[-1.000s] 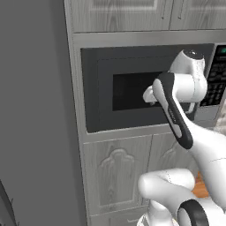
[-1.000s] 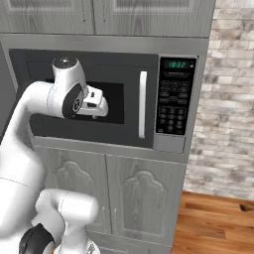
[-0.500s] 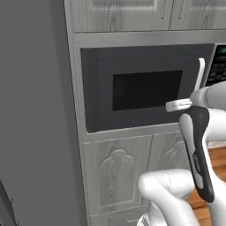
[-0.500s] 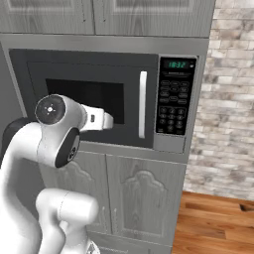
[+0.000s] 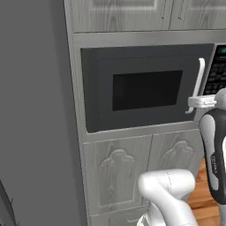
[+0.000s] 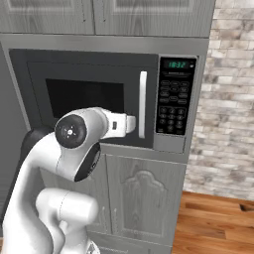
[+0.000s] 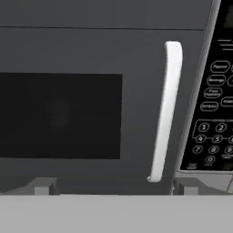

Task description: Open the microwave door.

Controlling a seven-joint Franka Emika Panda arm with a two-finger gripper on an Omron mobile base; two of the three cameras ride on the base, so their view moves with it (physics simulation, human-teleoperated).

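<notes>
The microwave (image 6: 106, 92) is built into the cabinet wall, and the microwave door (image 5: 141, 57) (image 6: 84, 69) (image 7: 91, 50) sits flush and closed. Its vertical white bar handle (image 5: 199, 84) (image 6: 143, 104) (image 7: 166, 109) runs down the door's right side, next to the black keypad panel (image 5: 218, 70) (image 6: 173, 101) (image 7: 214, 104). My gripper (image 5: 194, 102) (image 6: 130, 124) (image 7: 116, 187) is open and points at the door near the handle's lower end. In the hand view its fingertips (image 7: 43, 185) stand wide apart with nothing between them, and the handle's bottom lies just inside the right tip.
Grey wood-grain cabinet doors sit above (image 6: 104, 15) and below (image 5: 132, 172) the microwave. A tall flat grey panel (image 5: 35, 110) fills the left. A brick wall (image 6: 228, 99) and wooden floor (image 6: 213, 223) lie to the right.
The arm has swung from in front of the black window rightward and lower, bringing the hand level with the handle's lower end. The jaws stayed open and the door stayed closed.
</notes>
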